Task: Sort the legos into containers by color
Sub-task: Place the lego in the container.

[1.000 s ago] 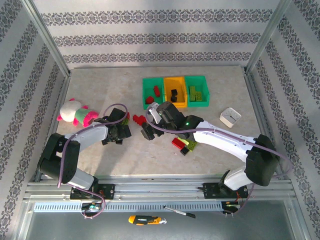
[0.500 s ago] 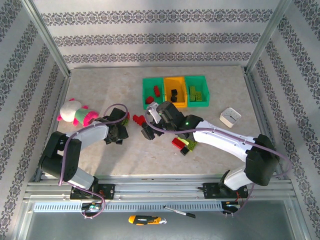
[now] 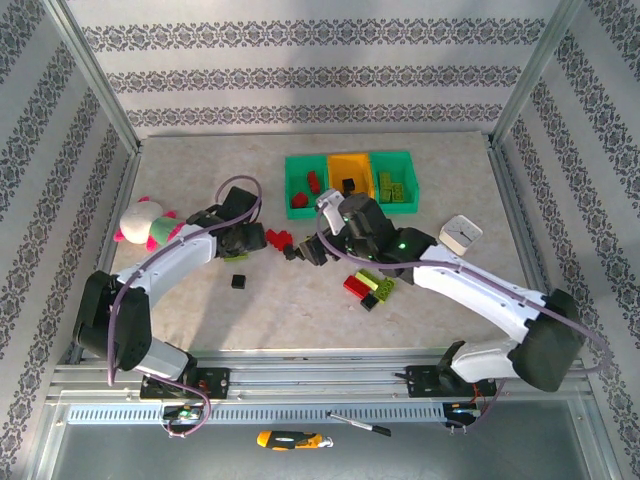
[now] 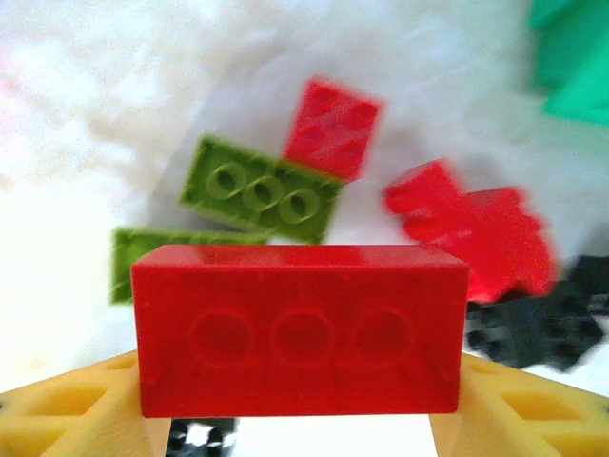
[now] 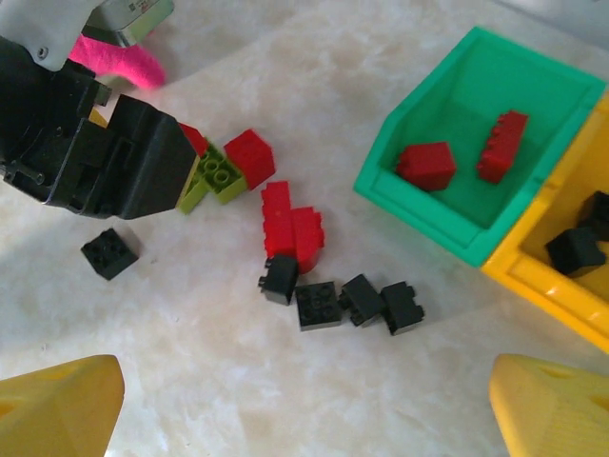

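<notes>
One red lego (image 4: 300,328) sits gripped in the left hand (image 4: 300,414).

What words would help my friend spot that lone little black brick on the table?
Start at the pink-and-white plush toy on the table's left, then follow the left arm to its claw. Just nearer the arms' bases than that claw lies a small black brick. Unlike the other black bricks clustered beside the red ones, it sits alone.

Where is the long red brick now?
In the left wrist view, the long red brick is clamped in the left gripper, with loose lime and red legos behind it.
</notes>
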Motion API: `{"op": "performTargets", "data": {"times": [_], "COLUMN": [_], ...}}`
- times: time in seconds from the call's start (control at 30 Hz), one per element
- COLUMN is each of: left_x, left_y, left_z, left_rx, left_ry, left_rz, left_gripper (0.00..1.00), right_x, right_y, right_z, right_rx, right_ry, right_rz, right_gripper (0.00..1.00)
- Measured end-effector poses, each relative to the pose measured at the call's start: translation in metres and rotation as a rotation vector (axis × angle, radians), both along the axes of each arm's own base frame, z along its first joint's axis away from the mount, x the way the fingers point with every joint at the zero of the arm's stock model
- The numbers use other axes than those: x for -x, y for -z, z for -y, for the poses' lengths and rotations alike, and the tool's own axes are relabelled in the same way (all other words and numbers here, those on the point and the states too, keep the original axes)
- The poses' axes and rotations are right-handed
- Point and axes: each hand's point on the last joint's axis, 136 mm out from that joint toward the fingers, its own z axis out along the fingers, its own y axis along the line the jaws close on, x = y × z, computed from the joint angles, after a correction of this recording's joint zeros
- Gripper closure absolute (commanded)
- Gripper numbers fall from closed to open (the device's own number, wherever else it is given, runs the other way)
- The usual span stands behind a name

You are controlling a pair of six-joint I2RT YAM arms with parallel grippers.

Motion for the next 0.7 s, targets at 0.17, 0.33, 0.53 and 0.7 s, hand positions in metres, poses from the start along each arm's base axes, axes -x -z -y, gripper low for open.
{"op": "performTargets", "data": {"times": [0.17, 0.33, 0.53, 0.7], "left_x": [-0.048, -0.097, -0.143, -0.161], "left_y": [-0.023, -0.026, -0.014, -0.002], "left_z": [0.045, 0.086, 0.119, 0.129], "left_rx": [0.002, 0.000, -0.010, -0.033], "left_ry": [0.104, 0.189, 0.252, 0.281], "left_rz": [0.059, 0.091, 0.104, 0.091], "left_gripper": [0.33, 0.32, 0.31, 0.31], "right_x": [0.002, 0.005, 0.008, 0.008], "right_y": [-0.004, 0.003, 0.001, 0.003], "right_z": [0.016, 0.024, 0.037, 0.046], "right_rx": [-0.020, -0.013, -0.031, -0.031], "right_ry": [0.029, 0.043, 0.080, 0.106], "right_rz": [0.012, 0.002, 0.007, 0.008], "right_gripper": [0.02, 0.02, 0.02, 0.02]}}
